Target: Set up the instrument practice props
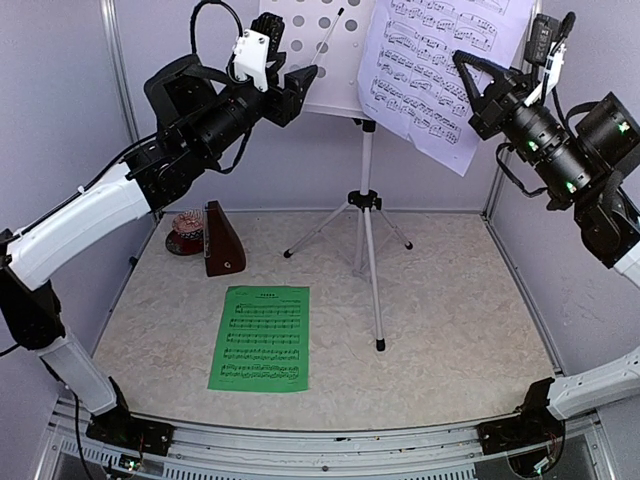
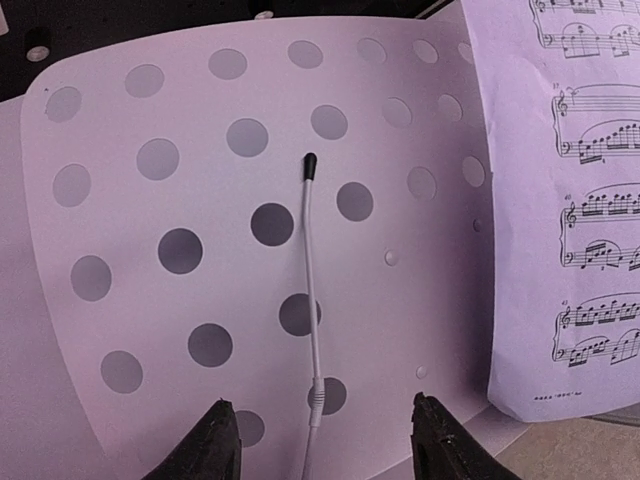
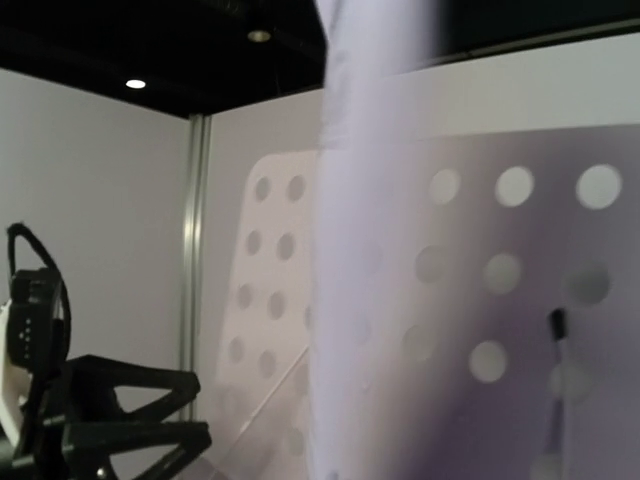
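The silver tripod music stand point(image 1: 366, 215) stands at the back, its perforated white desk point(image 1: 310, 45) up top. My left gripper point(image 1: 303, 88) is open just in front of the desk; in the left wrist view its fingertips point(image 2: 216, 448) straddle the thin white retainer wire point(image 2: 311, 280) on the desk point(image 2: 180, 170). My right gripper point(image 1: 463, 63) is shut on the pale lavender music sheet point(image 1: 430, 70), held against the desk's right side; the sheet also shows in the left wrist view point(image 2: 570, 200). In the right wrist view the sheet point(image 3: 370, 250) is blurred and hides the fingers. The green sheet point(image 1: 260, 338) lies flat. The brown pyramid metronome point(image 1: 222, 240) stands to the left.
A small reddish round object point(image 1: 185, 232) sits beside the metronome. The tripod legs point(image 1: 378, 300) spread over the table's middle. Grey walls enclose the back and both sides, with a metal post point(image 1: 120, 60) at the left corner.
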Tool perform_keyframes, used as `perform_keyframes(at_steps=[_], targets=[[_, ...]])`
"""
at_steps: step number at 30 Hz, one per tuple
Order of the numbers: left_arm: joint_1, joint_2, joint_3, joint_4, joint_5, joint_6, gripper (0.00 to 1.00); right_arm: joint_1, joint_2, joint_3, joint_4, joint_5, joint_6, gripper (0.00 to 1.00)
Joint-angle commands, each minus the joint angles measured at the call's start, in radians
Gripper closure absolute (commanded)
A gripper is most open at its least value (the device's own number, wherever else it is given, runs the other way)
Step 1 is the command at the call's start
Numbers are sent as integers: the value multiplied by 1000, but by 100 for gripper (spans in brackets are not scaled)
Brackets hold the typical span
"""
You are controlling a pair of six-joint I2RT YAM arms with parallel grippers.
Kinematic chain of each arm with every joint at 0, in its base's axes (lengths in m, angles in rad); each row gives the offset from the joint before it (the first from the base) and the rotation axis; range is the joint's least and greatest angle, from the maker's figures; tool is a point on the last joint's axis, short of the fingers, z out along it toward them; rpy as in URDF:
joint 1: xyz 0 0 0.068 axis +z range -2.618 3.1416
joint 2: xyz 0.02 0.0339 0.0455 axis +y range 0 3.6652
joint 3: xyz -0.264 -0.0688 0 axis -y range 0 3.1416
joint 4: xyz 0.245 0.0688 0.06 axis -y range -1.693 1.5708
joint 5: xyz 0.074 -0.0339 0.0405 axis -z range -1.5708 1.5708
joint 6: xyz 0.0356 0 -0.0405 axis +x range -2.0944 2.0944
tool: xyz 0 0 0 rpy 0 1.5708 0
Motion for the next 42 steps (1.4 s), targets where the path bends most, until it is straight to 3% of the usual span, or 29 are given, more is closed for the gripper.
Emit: perform_keyframes(at_steps=[1, 21, 40, 42], targets=[[10, 72, 143, -56, 40, 81, 44, -55, 20, 36, 43, -87, 39, 100], [24, 257, 346, -28, -60, 228, 63, -238, 111, 61, 102, -241, 129, 100], [27, 184, 205, 154, -100, 218, 100, -279, 170, 72, 131, -250, 140, 100], [31, 176, 193, 175, -97, 204, 100, -281, 173, 71, 132, -245, 137, 100]])
